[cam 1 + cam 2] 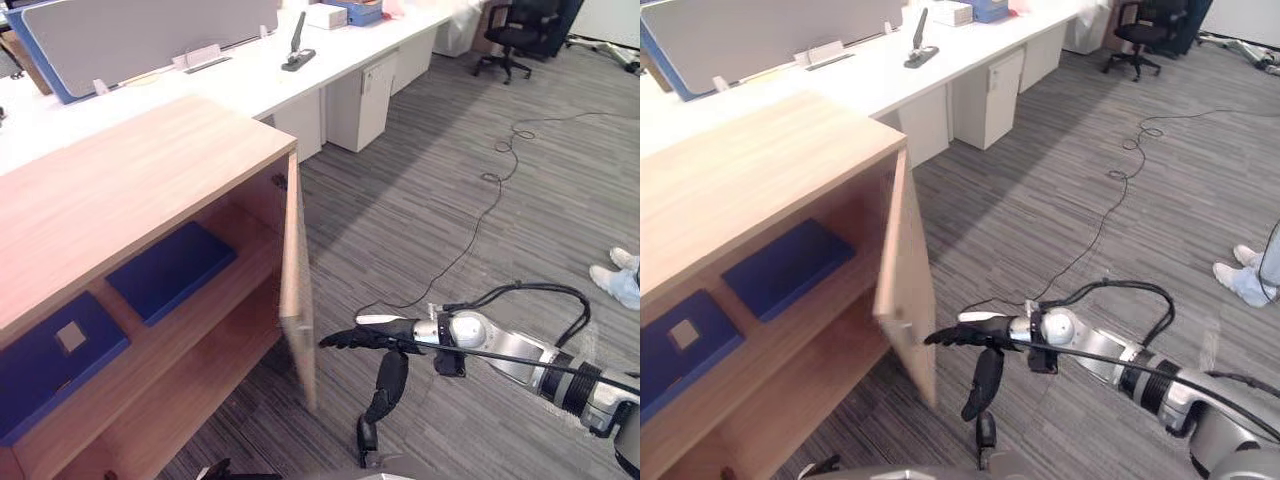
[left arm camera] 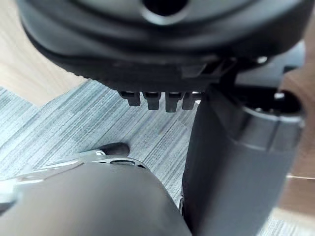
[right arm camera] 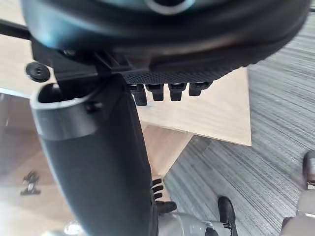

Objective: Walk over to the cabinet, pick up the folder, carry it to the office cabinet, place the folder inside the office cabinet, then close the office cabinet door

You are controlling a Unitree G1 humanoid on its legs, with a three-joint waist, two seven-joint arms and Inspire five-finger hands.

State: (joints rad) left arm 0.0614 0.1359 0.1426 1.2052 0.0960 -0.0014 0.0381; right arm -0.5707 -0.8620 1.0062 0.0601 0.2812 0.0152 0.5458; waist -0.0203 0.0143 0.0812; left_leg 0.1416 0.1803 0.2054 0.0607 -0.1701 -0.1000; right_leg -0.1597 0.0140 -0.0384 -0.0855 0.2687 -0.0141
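The wooden office cabinet (image 1: 120, 190) stands at the left with its door (image 1: 295, 290) swung out edge-on toward me. On its shelf lie two blue folders: one plain (image 1: 170, 270) and one with a white label (image 1: 55, 360). My right hand (image 1: 375, 338) reaches in from the right, its fingers straight and pointing at the door's outer face near its lower free edge, with the thumb hanging down. Fingertips are at the door or a hair short of it. The door's wood (image 3: 216, 108) shows just past the fingers. My left hand (image 2: 162, 98) hangs low over the carpet, holding nothing.
A long white desk (image 1: 250, 80) with a grey divider (image 1: 140, 35) runs behind the cabinet, with white drawer units (image 1: 360, 100) beneath. A black office chair (image 1: 515, 30) stands at the far right. A person's shoes (image 1: 620, 275) show at the right edge. Grey carpet lies open to the right.
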